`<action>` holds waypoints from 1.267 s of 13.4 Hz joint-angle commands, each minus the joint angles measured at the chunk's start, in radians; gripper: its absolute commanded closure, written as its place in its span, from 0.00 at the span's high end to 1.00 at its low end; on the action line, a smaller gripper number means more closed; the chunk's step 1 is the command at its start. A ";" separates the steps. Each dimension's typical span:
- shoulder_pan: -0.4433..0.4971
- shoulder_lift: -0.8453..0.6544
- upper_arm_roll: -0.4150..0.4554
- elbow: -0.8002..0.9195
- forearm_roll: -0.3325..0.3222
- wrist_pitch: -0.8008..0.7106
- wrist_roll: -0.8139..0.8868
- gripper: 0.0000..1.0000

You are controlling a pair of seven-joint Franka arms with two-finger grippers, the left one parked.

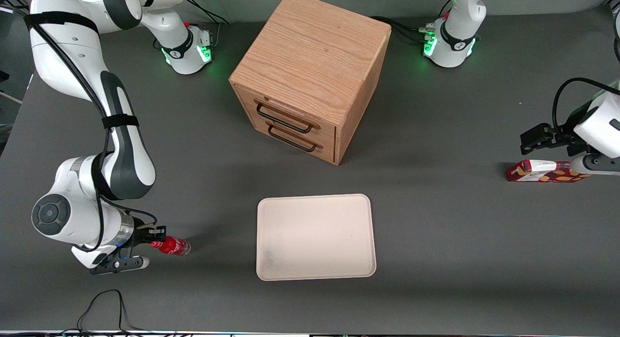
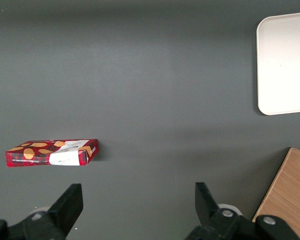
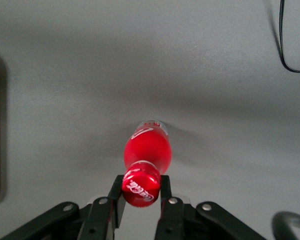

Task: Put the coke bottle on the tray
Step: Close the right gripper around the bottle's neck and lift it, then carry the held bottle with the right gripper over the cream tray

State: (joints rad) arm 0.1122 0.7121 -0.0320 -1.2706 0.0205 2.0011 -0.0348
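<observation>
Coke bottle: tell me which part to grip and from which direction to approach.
Grip the coke bottle at its red cap, coming down from above. It stands upright on the table, and the cap is narrower than the body, so the fingers span it easily. The gripper already straddles the cap that way.

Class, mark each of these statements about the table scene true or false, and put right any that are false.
1. The gripper has its fingers closed on the cap of the coke bottle. True.
2. The coke bottle already lies on the tray. False: it is off the tray, toward the working arm's end of the table.
3. The tray holds nothing. True.
4. Both drawers of the wooden cabinet are pulled wide open. False: both are shut.
5. The red patterned carton lies on the tray. False: it lies on the table toward the parked arm's end.
</observation>
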 commanded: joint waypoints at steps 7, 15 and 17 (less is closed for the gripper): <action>0.003 -0.108 -0.002 0.080 -0.017 -0.225 0.003 0.00; -0.028 -0.192 -0.003 0.387 -0.016 -0.686 -0.002 0.00; -0.022 -0.192 0.009 0.389 -0.014 -0.673 0.000 0.00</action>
State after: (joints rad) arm 0.0838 0.5157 -0.0372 -0.9033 0.0140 1.3330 -0.0348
